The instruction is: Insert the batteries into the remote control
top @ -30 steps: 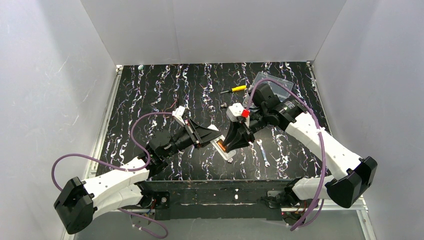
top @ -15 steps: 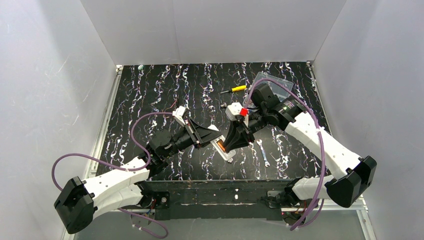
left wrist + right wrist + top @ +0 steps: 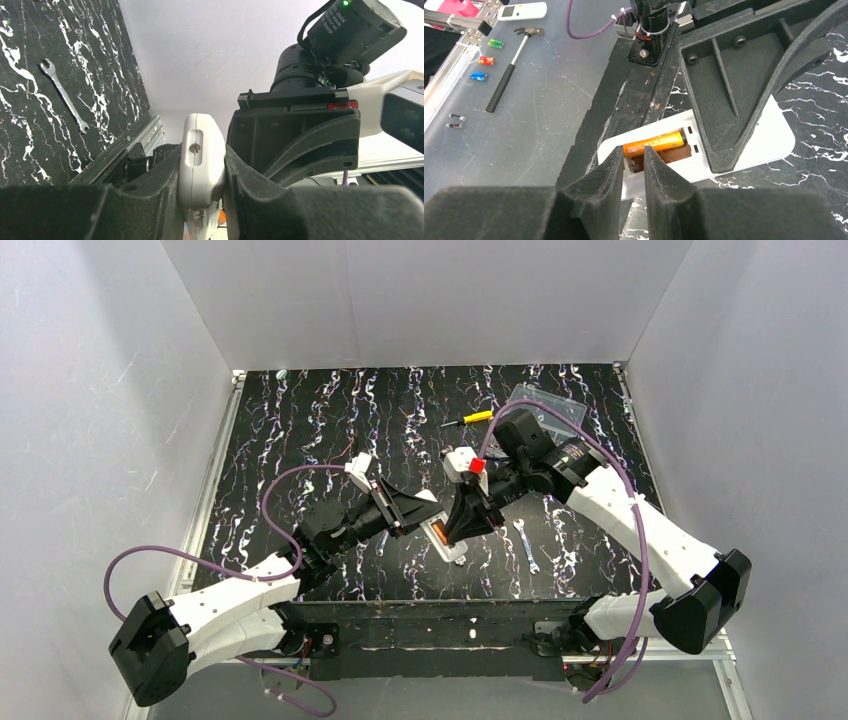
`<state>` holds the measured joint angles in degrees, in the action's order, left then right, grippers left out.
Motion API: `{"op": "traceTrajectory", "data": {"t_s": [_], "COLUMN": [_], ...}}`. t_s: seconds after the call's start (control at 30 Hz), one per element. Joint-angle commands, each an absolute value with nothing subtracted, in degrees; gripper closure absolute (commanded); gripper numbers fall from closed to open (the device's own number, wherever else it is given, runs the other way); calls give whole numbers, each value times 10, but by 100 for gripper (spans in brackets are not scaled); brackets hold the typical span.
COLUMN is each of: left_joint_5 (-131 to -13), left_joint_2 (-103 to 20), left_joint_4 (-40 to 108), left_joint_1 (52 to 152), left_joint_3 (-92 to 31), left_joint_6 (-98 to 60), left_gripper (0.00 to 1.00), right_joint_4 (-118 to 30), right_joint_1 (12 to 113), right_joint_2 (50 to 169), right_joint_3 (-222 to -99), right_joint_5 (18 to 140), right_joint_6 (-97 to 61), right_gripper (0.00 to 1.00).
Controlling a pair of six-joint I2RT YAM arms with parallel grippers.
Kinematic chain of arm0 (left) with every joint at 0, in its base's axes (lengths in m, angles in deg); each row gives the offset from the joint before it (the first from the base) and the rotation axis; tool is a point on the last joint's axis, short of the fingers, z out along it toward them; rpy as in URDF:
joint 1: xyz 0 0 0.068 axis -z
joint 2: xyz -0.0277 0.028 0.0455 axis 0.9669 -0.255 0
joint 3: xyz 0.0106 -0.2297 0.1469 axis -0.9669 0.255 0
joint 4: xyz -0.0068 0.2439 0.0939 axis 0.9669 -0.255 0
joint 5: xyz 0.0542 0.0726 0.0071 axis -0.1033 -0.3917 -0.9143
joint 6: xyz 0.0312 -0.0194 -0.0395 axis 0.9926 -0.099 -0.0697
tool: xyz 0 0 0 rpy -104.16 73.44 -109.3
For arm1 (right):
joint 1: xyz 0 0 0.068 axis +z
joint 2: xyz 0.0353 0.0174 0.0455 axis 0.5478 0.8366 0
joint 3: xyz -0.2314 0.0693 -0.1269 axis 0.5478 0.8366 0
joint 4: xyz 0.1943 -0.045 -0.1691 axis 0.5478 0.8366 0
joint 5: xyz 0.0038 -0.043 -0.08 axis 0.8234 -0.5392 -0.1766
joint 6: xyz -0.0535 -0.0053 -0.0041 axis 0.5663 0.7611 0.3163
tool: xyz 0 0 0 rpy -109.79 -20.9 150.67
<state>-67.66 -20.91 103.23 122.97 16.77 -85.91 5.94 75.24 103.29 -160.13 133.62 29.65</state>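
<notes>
Remote control (image 3: 199, 145): you have it clamped edge-on between the two fingers of the left gripper (image 3: 202, 175), both pads pressed flat against its sides, with a small screw showing in a slot on the end that faces the camera. From above it sits near the front middle of the black marbled table (image 3: 300, 440), between the two arms.

Right gripper (image 3: 631, 157): its fingers stand narrowly parted and unclenched. Nothing is held between them. The tips straddle the near end of the remote's open compartment, and through the gap you see the end of the orange battery and the brown recess.

Batteries: one orange battery (image 3: 654, 142) lies lengthwise in the far slot of the compartment, its near end just beside the left-hand fingertip. The slot next to it is partly hidden by the fingers – I cannot tell whether it is filled, and no second battery is visible in the compartment.

Other items, all apart from the grippers:
- wrench (image 3: 527, 545) flat on the table, just right of the right gripper
- yellow-handled screwdriver (image 3: 470, 418) further back
- clear plastic box (image 3: 558, 410) at the rear right, partly behind the right arm
</notes>
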Motion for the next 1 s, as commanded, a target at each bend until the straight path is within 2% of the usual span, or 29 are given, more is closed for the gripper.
{"op": "traceTrajectory", "data": {"t_s": [0.0,0.43,0.97], "left_joint_5": [-694,-761,-754], "left_joint_2": [-195,-143,-155], "left_joint_4": [1110,1042,1050], "left_joint_1": [1232,1233,1233], "left_joint_3": [143,172,168], "left_joint_6": [-868,-843,-848], "left_gripper": [100,100,100], "right_joint_4": [14,-91,-121], "right_joint_1": [763,772,779], "right_joint_2": [1020,969,978], "right_joint_3": [-1580,-1523,-1517], "right_joint_5": [1297,1238,1192], "right_joint_6": [270,182,166], "right_gripper": [73,74,75]}}
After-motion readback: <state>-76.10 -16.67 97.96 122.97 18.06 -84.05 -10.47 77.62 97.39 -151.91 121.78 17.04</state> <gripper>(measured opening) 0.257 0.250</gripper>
